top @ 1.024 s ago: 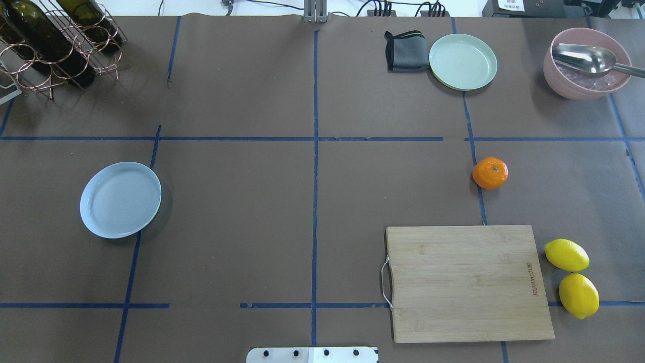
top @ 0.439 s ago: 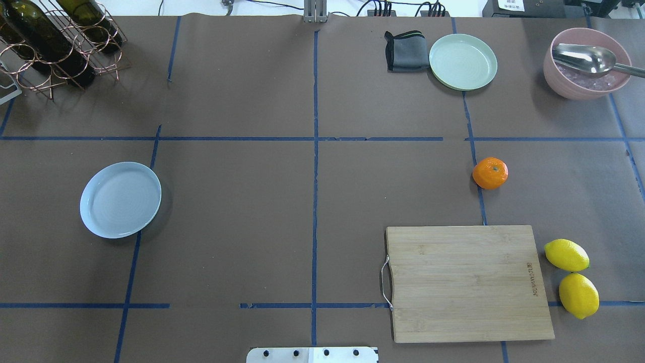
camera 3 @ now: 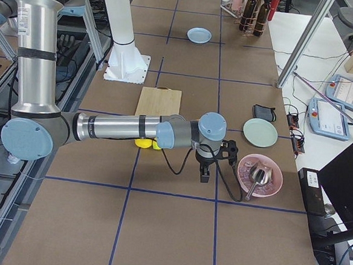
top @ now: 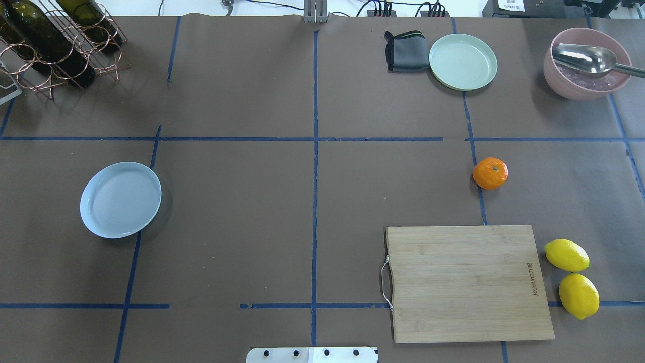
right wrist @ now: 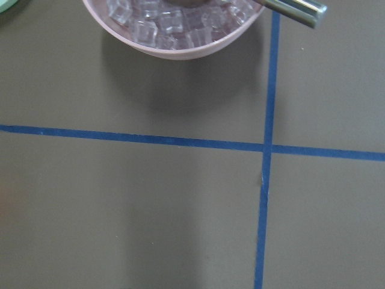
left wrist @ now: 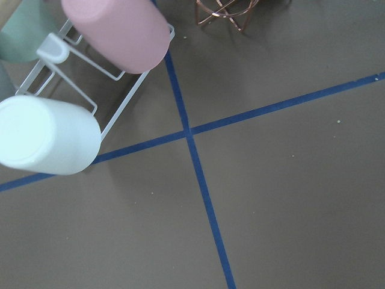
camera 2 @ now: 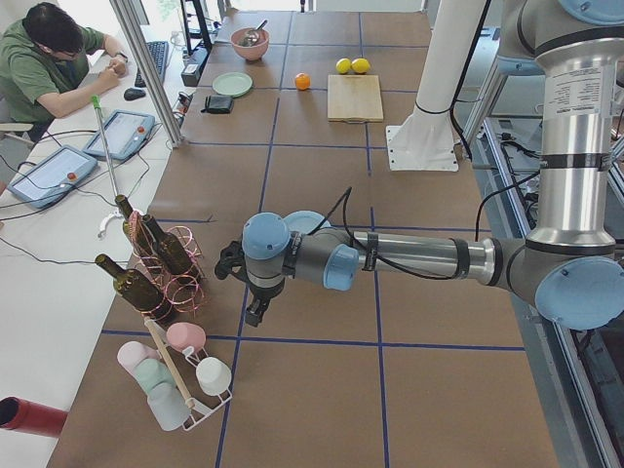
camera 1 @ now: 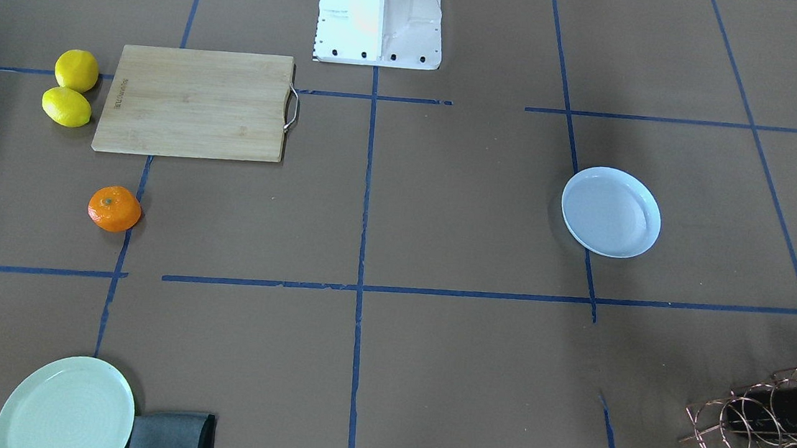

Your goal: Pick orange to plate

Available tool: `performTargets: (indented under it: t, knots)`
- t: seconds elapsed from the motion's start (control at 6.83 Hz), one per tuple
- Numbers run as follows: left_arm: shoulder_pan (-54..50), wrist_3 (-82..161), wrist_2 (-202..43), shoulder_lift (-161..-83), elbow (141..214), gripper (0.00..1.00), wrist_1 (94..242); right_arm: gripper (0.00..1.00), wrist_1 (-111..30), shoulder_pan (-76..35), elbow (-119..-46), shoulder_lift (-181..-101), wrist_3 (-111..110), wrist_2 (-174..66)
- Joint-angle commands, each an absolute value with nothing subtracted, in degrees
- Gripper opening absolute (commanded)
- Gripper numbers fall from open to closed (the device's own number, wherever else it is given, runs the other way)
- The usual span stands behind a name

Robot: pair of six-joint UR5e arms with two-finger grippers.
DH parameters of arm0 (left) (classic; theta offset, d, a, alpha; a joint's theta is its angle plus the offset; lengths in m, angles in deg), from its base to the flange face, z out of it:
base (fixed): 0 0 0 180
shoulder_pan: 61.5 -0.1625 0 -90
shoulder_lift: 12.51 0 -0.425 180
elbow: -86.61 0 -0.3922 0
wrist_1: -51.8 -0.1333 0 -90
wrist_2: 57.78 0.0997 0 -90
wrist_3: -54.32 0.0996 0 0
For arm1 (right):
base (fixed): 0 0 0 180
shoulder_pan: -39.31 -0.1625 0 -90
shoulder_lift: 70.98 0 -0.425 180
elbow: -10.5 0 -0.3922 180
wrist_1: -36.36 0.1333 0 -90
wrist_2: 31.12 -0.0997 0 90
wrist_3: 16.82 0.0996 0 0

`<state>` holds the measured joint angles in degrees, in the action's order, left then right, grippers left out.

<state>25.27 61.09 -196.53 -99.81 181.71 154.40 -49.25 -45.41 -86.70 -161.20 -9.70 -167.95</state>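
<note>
The orange lies on the brown table cover right of centre, just beyond the cutting board; the front-facing view has it at its left. Far to the left sits the pale bluish-white plate, with nothing on it, also seen from the front. Neither gripper enters the overhead or front views. My left gripper hangs over the table's left end beside the bottle rack, far from both. My right gripper hovers at the right end beside the pink bowl. Both are open.
A wooden cutting board lies near the orange, with two lemons to its right. At the back right stand a pale green plate, a grey cloth and a pink bowl of ice with a spoon. A wine rack fills the back left corner.
</note>
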Motion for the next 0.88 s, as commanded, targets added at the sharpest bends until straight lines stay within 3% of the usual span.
performTargets:
  t: [0.0,0.15,0.44,0.73]
  knots:
    - [21.3,55.5,-199.6,-101.6,180.2,1.00,160.3,1.00,-48.1,-44.3,-87.1,-156.3,-8.9,-168.0]
    - [20.9,52.0,-199.7,-106.6,177.2,1.00,160.4,1.00,-47.8,-44.3,-86.5,-155.8,-8.9,-168.3]
    - [13.1,47.2,-199.9,-106.9,177.0,1.00,161.2,1.00,-47.6,-43.5,-87.0,-155.7,-8.0,-169.1]
    - [5.8,24.9,-193.6,-105.8,177.2,1.00,175.1,1.00,-46.2,-42.2,-87.1,-155.6,-1.5,-169.5]
